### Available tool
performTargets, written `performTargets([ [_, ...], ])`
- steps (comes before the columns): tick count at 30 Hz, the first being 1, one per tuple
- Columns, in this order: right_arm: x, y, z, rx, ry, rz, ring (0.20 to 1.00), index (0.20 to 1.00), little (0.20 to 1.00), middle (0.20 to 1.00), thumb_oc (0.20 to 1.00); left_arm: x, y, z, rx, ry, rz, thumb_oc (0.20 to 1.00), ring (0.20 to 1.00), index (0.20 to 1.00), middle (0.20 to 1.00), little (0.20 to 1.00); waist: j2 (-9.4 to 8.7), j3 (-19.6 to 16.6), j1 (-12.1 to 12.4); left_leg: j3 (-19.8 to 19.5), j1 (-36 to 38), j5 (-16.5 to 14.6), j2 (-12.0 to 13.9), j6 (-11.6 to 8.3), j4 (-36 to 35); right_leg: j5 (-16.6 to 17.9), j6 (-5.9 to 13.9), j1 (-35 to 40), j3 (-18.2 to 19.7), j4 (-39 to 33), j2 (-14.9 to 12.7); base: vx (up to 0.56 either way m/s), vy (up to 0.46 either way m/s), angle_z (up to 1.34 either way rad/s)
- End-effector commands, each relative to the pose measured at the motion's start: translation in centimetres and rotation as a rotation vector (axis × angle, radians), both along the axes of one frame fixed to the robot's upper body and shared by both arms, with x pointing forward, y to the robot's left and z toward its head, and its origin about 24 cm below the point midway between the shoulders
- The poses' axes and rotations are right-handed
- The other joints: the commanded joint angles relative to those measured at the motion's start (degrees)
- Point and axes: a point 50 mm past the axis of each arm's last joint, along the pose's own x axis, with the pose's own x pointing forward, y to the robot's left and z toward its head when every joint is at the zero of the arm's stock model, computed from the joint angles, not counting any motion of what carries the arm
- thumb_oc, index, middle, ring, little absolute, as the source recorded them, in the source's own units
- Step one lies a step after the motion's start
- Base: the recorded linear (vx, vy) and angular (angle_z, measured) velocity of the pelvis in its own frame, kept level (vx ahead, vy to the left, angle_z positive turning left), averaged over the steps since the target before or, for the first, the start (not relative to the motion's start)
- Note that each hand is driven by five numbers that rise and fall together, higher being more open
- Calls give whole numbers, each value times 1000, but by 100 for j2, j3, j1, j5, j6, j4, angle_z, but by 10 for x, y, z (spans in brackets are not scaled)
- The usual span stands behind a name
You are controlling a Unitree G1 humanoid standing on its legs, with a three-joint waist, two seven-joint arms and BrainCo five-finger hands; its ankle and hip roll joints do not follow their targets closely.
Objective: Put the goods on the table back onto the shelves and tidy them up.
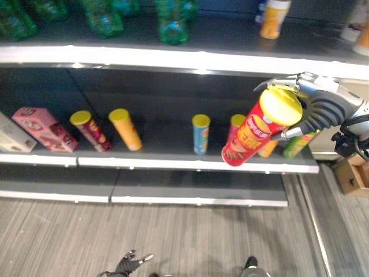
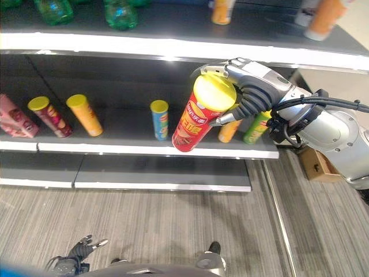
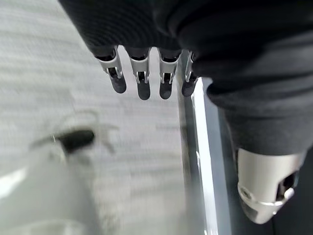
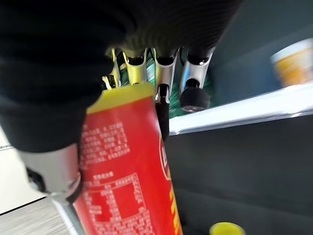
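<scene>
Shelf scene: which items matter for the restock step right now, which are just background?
In play:
- red can with yellow lid, tilted, gripped by right hand
- middle shelf in front of it

Background:
- blue can, upright
- orange can and dark red can, upright
- pink box
- green bottles on the top shelf
- left hand, idle, low over the floor

- I see a red can (image 2: 196, 121) with a yellow lid.
- A blue can (image 2: 159, 119), yellow lid.
- A pink box (image 1: 44, 128).
- Grey striped floor (image 1: 173, 236).
</scene>
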Motion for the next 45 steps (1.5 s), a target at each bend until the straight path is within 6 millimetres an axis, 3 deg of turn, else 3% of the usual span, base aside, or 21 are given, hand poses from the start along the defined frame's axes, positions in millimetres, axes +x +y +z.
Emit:
performTargets([
  [1, -2, -7, 13, 93, -84, -32, 200, 200, 200, 200, 200, 14, -4, 4, 6, -48, -69, 1000, 1000, 1000, 1000, 1000, -70, -69, 31, 127, 81, -52, 176, 133, -232, -230, 514, -90, 79, 321, -550, 74, 447, 21],
  [3, 1, -8, 8, 97, -84, -52, 200, 200, 200, 200, 200, 15, 1, 7, 25, -50, -78, 1000, 1000, 1000, 1000, 1000, -154, -33, 76, 286, 320, -86, -279, 337, -643, 264, 611, -213, 100, 529, -962, 62, 391, 19],
  [8, 6, -7, 0, 102, -53, -64, 200, 200, 200, 200, 200, 10, 10, 10, 40, -41, -51, 1000, 1000, 1000, 1000, 1000, -118, 108, 169, 389, 534, -363, -752, 645, -847, 660, 657, -460, 18, 1298, -1427, 42, 396, -11],
  [10, 8, -11, -5, 113, -25, -82, 200, 200, 200, 200, 200, 12, 12, 11, 49, -34, -68, 1000, 1000, 1000, 1000, 1000, -176, 177, 16, 371, 455, -274, -901, 770, -847, 392, 431, -640, 370, 1540, -1095, 14, 299, -8],
  [11, 8, -15, -8, 110, 0, -94, 200, 200, 200, 200, 200, 11, 13, 11, 45, -28, -71, 1000, 1000, 1000, 1000, 1000, -144, 192, -50, 281, 461, -281, -959, 843, -847, -107, 301, -892, 865, 1637, -449, 56, 300, 12],
  [13, 8, -13, -8, 111, 10, -83, 200, 200, 200, 200, 200, 10, 11, 10, 38, -22, -79, 1000, 1000, 1000, 1000, 1000, -92, 221, -67, 221, 463, -274, -984, 884, -847, -531, 111, -1034, 929, 1497, 145, 107, 168, 33],
  [15, 10, -11, -7, 110, 15, -71, 200, 200, 200, 200, 200, 10, 8, 8, 28, -19, -89, 1000, 1000, 1000, 1000, 1000, -124, 267, -70, 174, 467, -298, -1094, 929, -847, -540, 63, -1240, 860, 1232, 558, 61, 63, 16],
  [17, 11, -10, -7, 111, 16, -68, 200, 200, 200, 200, 200, 12, 6, 8, 22, -20, -94, 1000, 1000, 1000, 1000, 1000, -174, 283, -71, 156, 467, -311, -1199, 948, -847, -434, 71, -1367, 703, 1035, 681, 94, 50, 0],
  [18, 11, -9, -5, 98, 8, -60, 200, 200, 200, 200, 200, 17, 1, 8, 7, -34, -103, 1000, 1000, 1000, 1000, 1000, -184, 294, -96, 121, 566, -408, -1271, 951, -847, -285, 122, -1417, 324, 636, 832, 181, 36, 9],
  [21, 9, -8, -4, 93, 4, -54, 200, 200, 200, 200, 200, 22, -7, 7, -13, -51, -139, 1000, 1000, 1000, 1000, 1000, -292, 200, -100, 150, 632, -518, -1392, 937, -847, -206, 55, -992, 309, -77, 1052, 181, -41, 38],
  [24, 8, -4, -4, 91, 13, -25, 200, 200, 200, 200, 200, 25, -14, 7, -32, -73, -147, 1000, 1000, 1000, 1000, 1000, -292, 79, -135, 294, 751, -579, -1361, 880, -800, -285, -5, -755, 291, -209, 1150, 172, -50, -4],
  [28, 5, 0, -6, 92, 28, 6, 200, 200, 200, 200, 200, 31, -20, 8, -42, -92, -165, 1000, 1000, 1000, 1000, 1000, -346, 123, -170, 357, 338, -994, -1251, 644, 426, -459, -138, -521, 216, -200, 1112, 136, -94, 9],
  [29, 6, 3, -4, 86, 16, 12, 200, 200, 200, 200, 200, 41, -21, 12, -41, -129, -162, 1000, 1000, 1000, 1000, 1000, -462, 304, -57, 297, -220, -827, -1140, 308, 1669, -551, -255, -309, 164, -260, 1034, 10, -139, 24],
  [30, 7, 3, -3, 91, 12, 9, 200, 200, 200, 200, 200, 45, -22, 13, -39, -143, -160, 1000, 1000, 1000, 1000, 1000, -483, 372, -1, 234, -496, -646, -1020, 143, 2187, -623, -335, -220, 99, -285, 1063, 9, -140, 32],
  [31, 7, 3, -3, 91, 11, 10, 200, 200, 200, 200, 200, 46, -22, 13, -39, -144, -159, 1000, 1000, 1000, 1000, 1000, -470, 368, -18, 213, -535, -666, -1000, 137, 2237, -627, -342, -228, 83, -283, 1078, 37, -67, 33],
  [32, 10, 3, -7, 89, 17, -5, 200, 200, 200, 200, 200, 46, -19, 15, -33, -147, -145, 1000, 1000, 1000, 1000, 1000, -490, 413, 32, 310, -690, -357, -613, 38, 2376, -735, -361, -83, 20, -324, 1164, 90, 6, 33],
  [34, 11, 7, -10, 77, 30, 10, 200, 200, 200, 200, 200, 40, -14, 15, -24, -140, -133, 1000, 1000, 1000, 1000, 1000, -487, 392, 115, 341, -612, -364, -287, 202, 1709, -759, -255, -63, 137, -325, 1139, 158, 106, 7],
  [37, 12, 11, -12, 73, 46, 32, 200, 200, 200, 200, 200, 36, -7, 15, -7, -131, -122, 1000, 1000, 1000, 1000, 1000, -454, 333, 188, 167, -388, -200, -100, 290, 721, -828, -188, -99, 327, -324, 1106, 163, 207, -30],
  [38, 12, 14, -11, 66, 49, 48, 200, 200, 200, 200, 200, 31, -2, 16, 6, -123, -102, 1000, 1000, 1000, 1000, 1000, -386, 245, 284, -340, -512, 352, 216, 267, -41, -979, -118, -126, 551, -317, 1125, 147, 162, -59],
  [40, 11, 10, -11, 54, 43, 35, 200, 200, 200, 200, 200, 28, -1, 14, 3, -112, -92, 1000, 1000, 1000, 1000, 1000, -273, 151, 268, -505, -363, 529, 412, 173, -641, -1165, -74, -5, 778, -289, 1174, 283, 239, -55],
  [45, 14, 8, -19, 75, 66, 13, 200, 200, 200, 200, 200, 22, -6, 12, 0, -91, -122, 1000, 1000, 1000, 1000, 1000, -59, 39, 195, -209, 29, 321, 36, 202, -745, -927, 74, 77, 936, -67, 883, 212, 269, -64],
])
